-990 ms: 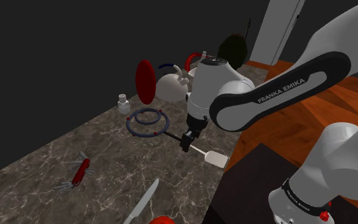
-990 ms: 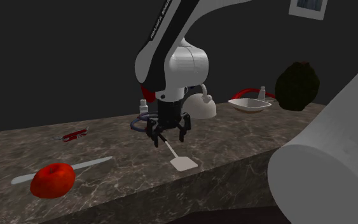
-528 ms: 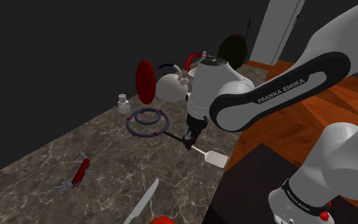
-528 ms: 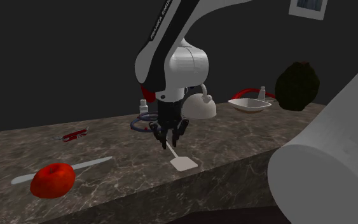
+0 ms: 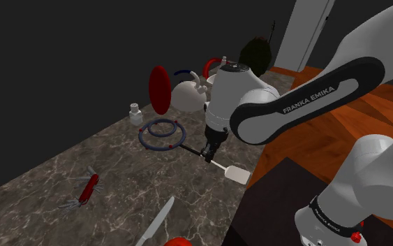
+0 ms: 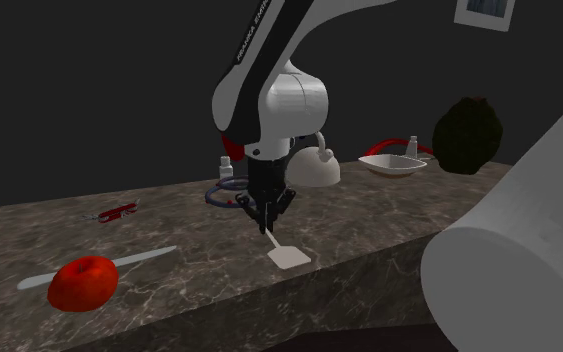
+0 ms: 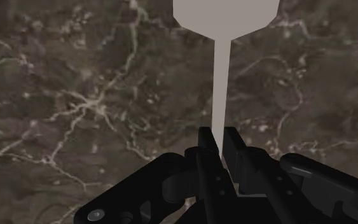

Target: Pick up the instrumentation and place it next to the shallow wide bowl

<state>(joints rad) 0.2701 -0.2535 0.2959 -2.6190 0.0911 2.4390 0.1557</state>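
A pale spatula-like tool lies on the dark marble counter (image 5: 118,175). Its flat blade (image 5: 236,175) (image 6: 289,257) (image 7: 225,16) is near the counter's front edge. My black gripper (image 5: 207,155) (image 6: 266,228) (image 7: 220,141) points straight down over the thin handle (image 7: 220,83). In the wrist view the two fingers clasp the tool's middle between them. The tool still rests on the counter. The shallow white bowl (image 6: 391,163) stands far off toward the second exterior view's right, beside a small bottle.
A blue ring with red studs (image 5: 161,133) lies just behind the gripper, and a white teapot (image 5: 186,94) (image 6: 314,168) and an upright red disc (image 5: 160,89) stand beyond it. A small white bottle (image 5: 136,113), a red pocket knife (image 5: 88,189), a grey knife (image 5: 156,222) and a red apple (image 6: 82,283) also sit on the counter.
The fingers stood wide apart around the handle a second ago and have closed onto it. The arm and the tool have stayed in place.
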